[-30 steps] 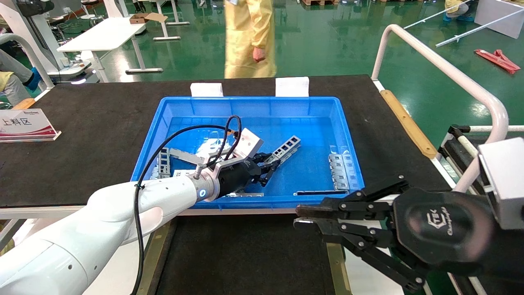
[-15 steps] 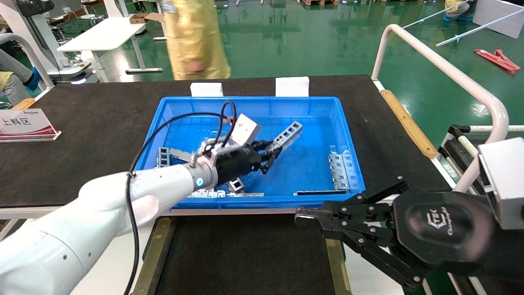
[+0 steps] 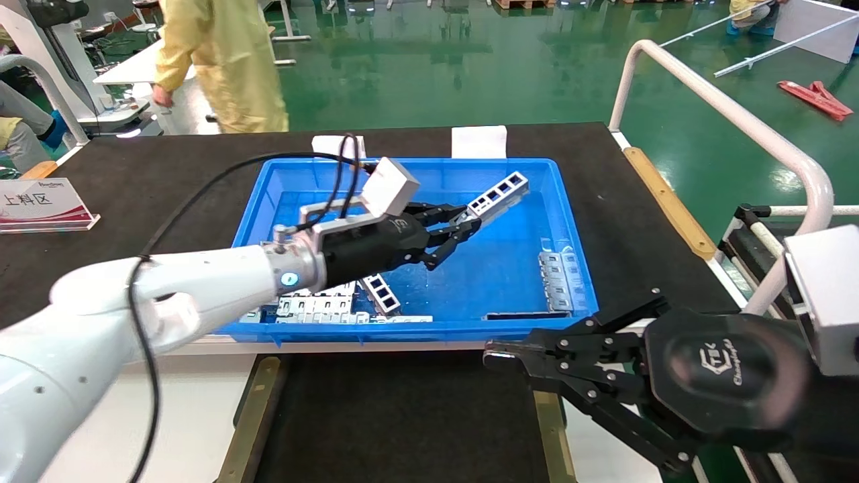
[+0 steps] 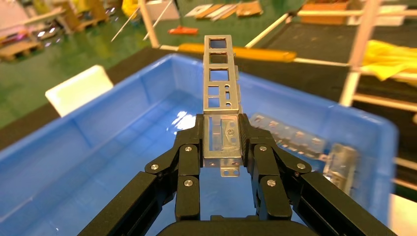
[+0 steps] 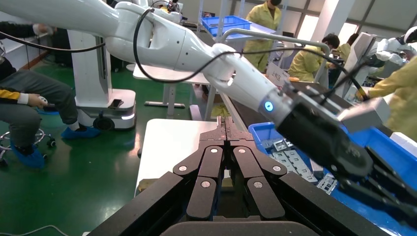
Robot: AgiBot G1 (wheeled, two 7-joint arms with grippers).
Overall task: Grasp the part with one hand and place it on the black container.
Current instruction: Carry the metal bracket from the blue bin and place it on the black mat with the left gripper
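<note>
One part held: the left gripper (image 3: 463, 225), black with linkage fingers, pinches the slim silver-grey stamped metal channel part (image 3: 498, 195) by its lower end, its ladder of cutouts pointing away beyond the fingertips.
Below the grip: the blue plastic bin (image 3: 570, 221), with several like channels (image 3: 556, 280) lying on its floor; the held part hangs clear of them.
Step in hand: judged as the lift-out, with the grasp done and placing not yet done.
Next move: carry the part back over the bin's near wall to the flat matte black container (image 3: 402, 416) edged by brass-coloured strips, then lower and release.
Idle arm: the right gripper (image 3: 493, 355) is parked beside that container, fingers pressed together.
Left wrist view only: both pads clamp the channel's side walls squarely.
Head view only: the container's position.
</note>
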